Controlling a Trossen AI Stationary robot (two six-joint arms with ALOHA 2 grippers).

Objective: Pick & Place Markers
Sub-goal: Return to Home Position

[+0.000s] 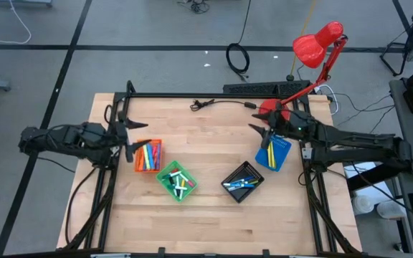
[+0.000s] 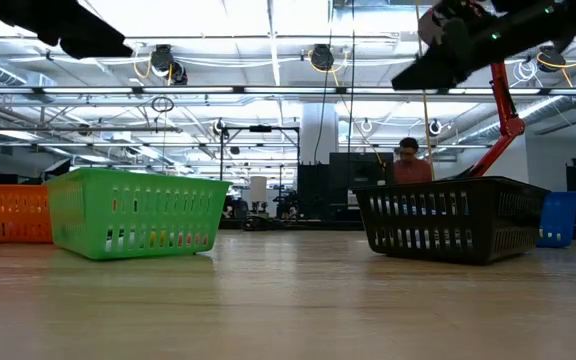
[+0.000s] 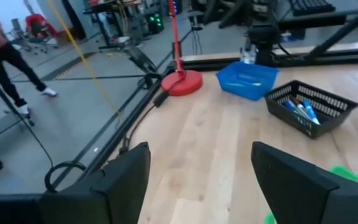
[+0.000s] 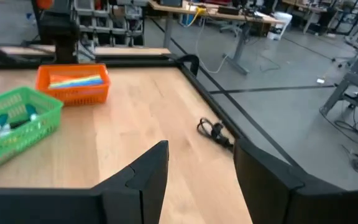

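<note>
The markers lie sorted in four small trays on the wooden table. The orange tray (image 1: 148, 155) holds orange, yellow and blue ones, and the green tray (image 1: 176, 180) holds green and white ones. Blue markers (image 3: 303, 111) fill the black tray (image 1: 242, 182), and two yellow ones lie in the blue tray (image 1: 273, 152). My left gripper (image 1: 136, 137) hangs open, raised above the table just left of the orange tray. My right gripper (image 1: 258, 136) is open too, raised beside the blue tray's far left corner. Neither holds anything.
A red desk lamp stands with its base (image 1: 269, 107) at the table's far right corner. A thin black cable (image 1: 206, 104) lies along the far edge. Bare wood stretches between the trays and across the near half. A person (image 2: 408, 160) sits in the room beyond.
</note>
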